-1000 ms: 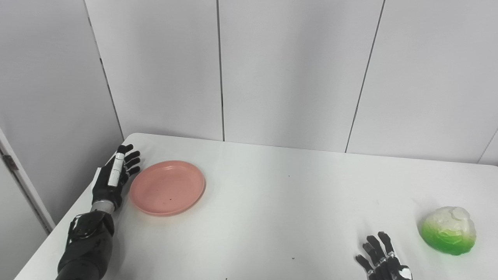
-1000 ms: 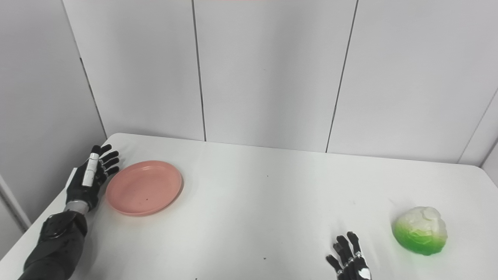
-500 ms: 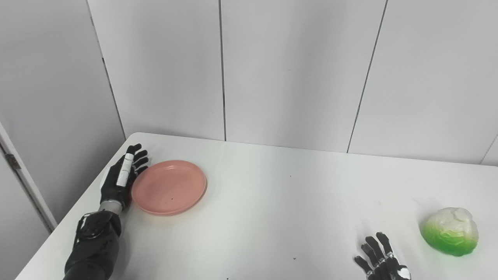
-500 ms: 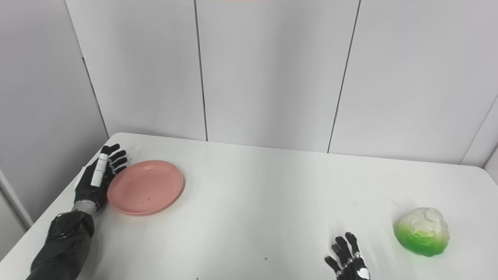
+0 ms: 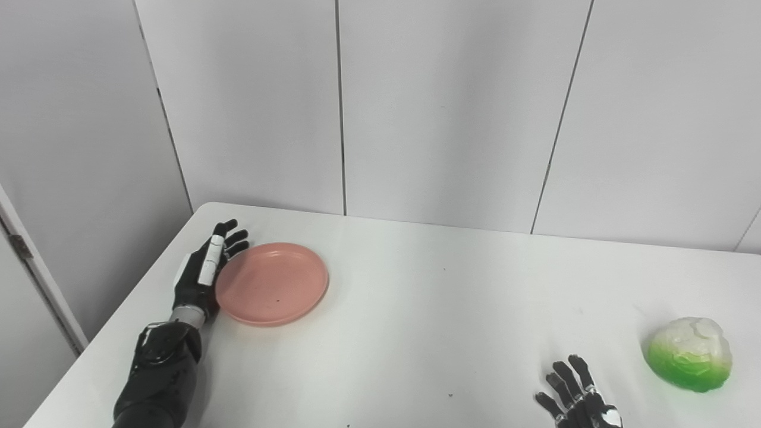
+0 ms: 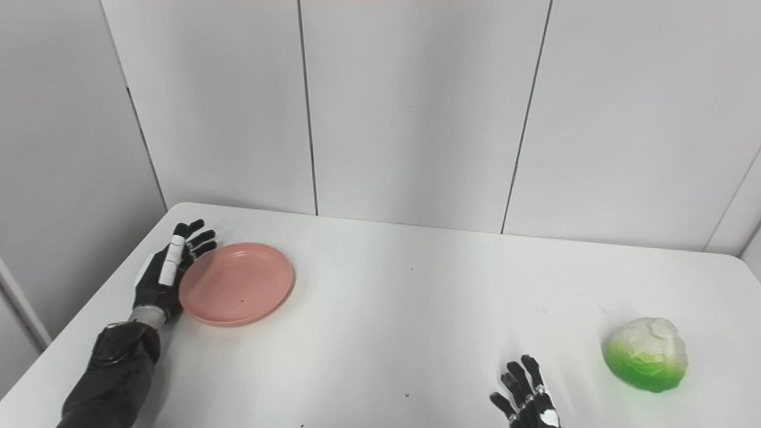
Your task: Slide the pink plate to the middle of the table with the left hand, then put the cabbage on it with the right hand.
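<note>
The pink plate (image 5: pixel 272 283) lies flat on the left part of the white table (image 5: pixel 416 309). My left hand (image 5: pixel 203 276) stands on edge with its fingers straight and apart, pressed against the plate's left rim; it holds nothing. The cabbage (image 5: pixel 689 353), white on top and bright green below, sits near the table's right side. My right hand (image 5: pixel 575 405) rests open at the bottom edge, fingers spread, to the left of the cabbage and apart from it; its palm is cut off by the picture's edge.
Grey wall panels (image 5: pixel 452 107) rise just behind the table's far edge. The table's rounded left corner (image 5: pixel 205 208) lies close behind my left hand. A few dark specks dot the tabletop.
My left hand has closed the gap to the plate's left rim and pushed the plate a little to the right. The right hand has barely moved. The cabbage has not moved.
</note>
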